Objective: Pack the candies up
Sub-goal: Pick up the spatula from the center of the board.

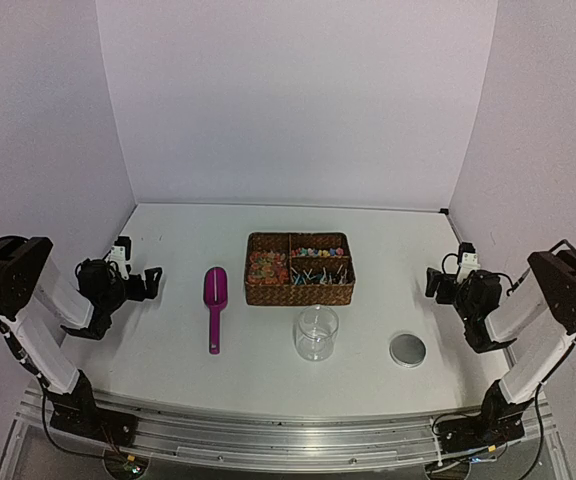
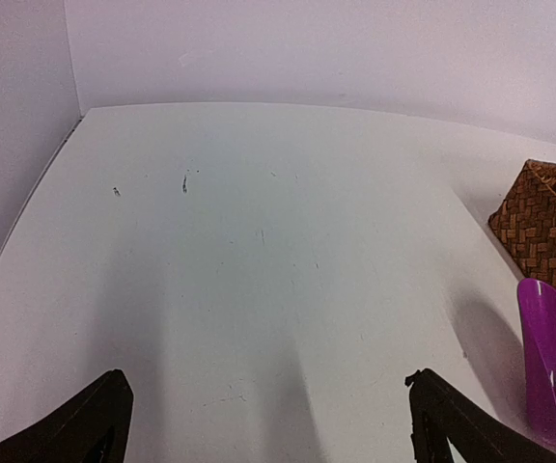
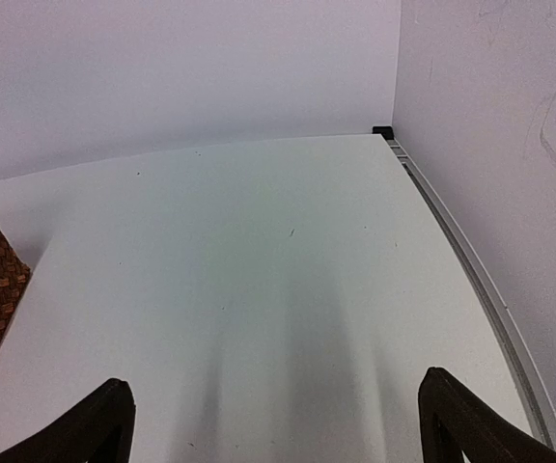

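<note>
Candies (image 1: 266,265) fill the 9 o'clock compartment of the wicker basket (image 1: 299,296). Left gripper (image 1: 150,281) and right gripper (image 1: 432,283) both stand spread wide, empty. Left should probably grasp the magenta scoop (image 1: 214,300), at the basket's 9 o'clock, squarely by its handle; the glass jar (image 1: 316,333) waits at 6 o'clock.

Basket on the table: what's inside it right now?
The basket holds mixed candies in its left compartment, more in the back-right one, and lollipops front-right. Whatever lies beneath those piles is covered.
</note>
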{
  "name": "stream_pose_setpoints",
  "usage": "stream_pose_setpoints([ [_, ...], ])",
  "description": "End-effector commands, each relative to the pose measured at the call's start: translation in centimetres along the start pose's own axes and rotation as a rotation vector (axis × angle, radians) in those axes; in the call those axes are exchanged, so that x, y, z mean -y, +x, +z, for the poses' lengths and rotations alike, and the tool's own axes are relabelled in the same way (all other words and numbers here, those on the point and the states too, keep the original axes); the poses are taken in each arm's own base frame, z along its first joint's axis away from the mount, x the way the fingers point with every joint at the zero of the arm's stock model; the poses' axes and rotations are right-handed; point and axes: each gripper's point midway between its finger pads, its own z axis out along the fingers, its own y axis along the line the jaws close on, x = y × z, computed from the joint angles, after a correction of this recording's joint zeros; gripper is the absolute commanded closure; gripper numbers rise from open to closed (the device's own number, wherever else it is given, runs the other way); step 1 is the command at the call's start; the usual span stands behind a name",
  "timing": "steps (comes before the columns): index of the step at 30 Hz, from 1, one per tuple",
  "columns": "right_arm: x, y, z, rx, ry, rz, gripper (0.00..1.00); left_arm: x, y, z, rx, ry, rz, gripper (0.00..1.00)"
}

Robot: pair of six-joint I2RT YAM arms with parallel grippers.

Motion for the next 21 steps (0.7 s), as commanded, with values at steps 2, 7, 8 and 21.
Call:
stream_pose_setpoints([
  [2,-0.3,-1.8,0.4,0.056,-0.012,0.002,0.02,0.0,-2.2,0.3,0.076,-0.003,0.017,0.0],
  [7,0.9,-3.9,0.5,0.058,0.064,0.03,0.02,0.1,-2.3,0.3,0.08,-0.001,0.023,0.0],
  [8,0.9,-4.6,0.5,0.051,0.07,0.029,0.02,0.5,-2.6,0.2,0.085,0.024,0.033,0.0],
  [21,-6.4,-13.3,-2.2,0.071,-0.318,0.112,0.02,16.4,-3.9,-8.5,0.174,1.162,1.157,0.09],
])
